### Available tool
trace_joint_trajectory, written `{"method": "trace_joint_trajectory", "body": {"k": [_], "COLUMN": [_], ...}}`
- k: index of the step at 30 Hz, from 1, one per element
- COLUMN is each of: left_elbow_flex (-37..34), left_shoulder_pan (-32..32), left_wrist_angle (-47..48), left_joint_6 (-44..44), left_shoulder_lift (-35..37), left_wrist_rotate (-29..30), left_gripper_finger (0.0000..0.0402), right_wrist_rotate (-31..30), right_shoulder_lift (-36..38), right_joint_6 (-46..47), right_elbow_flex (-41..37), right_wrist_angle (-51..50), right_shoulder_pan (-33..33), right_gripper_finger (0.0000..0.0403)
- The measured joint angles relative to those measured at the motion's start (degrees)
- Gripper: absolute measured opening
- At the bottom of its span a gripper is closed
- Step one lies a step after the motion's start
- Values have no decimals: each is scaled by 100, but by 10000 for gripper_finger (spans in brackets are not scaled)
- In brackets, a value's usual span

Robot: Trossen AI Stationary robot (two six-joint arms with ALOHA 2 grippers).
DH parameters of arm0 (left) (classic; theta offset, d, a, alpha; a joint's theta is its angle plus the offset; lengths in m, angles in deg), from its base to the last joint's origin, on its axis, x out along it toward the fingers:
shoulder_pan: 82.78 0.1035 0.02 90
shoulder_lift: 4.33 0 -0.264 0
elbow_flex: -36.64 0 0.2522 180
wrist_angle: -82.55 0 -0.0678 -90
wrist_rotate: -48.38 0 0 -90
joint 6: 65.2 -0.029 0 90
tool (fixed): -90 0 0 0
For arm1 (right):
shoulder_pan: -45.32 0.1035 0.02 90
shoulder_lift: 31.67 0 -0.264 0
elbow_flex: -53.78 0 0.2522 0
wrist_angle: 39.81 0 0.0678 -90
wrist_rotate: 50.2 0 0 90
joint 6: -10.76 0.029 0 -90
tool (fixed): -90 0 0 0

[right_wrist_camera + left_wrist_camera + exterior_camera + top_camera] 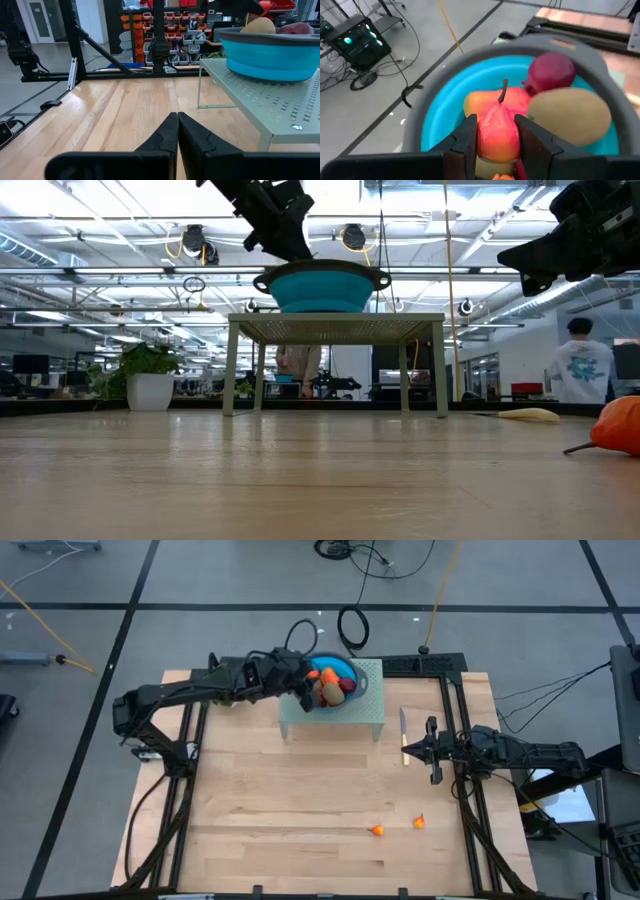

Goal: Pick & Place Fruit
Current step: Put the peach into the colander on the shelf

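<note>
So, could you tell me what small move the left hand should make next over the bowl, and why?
Probably open the fingers and let go. The left hand holds a red-orange stemmed fruit over the blue bowl, just above the pieces already inside, so the drop looks short. Two small orange fruits are on the table.

A red-orange fruit [498,134] with a stem sits between the left fingers [466,140] over the bowl [445,115], beside a brown oval [570,115] and dark red piece [551,71]; two small orange pieces [378,830] lie on the table [280,810]
</note>
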Motion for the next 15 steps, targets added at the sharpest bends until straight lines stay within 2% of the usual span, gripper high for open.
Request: {"method": "trace_joint_trajectory", "body": {"k": [15], "left_elbow_flex": [48], "left_shoulder_pan": [75], "left_wrist_angle": [263], "left_joint_6": [151], "left_shoulder_lift": [-10], "left_wrist_rotate": [-139], "left_gripper_finger": [120], "right_wrist_rotate": [0], "right_shoulder_lift": [0], "right_joint_6": [-68], "right_elbow_flex": [0], "right_wrist_angle": [-7], "right_shoulder_pan": [0], "right_gripper_finger": [4]}}
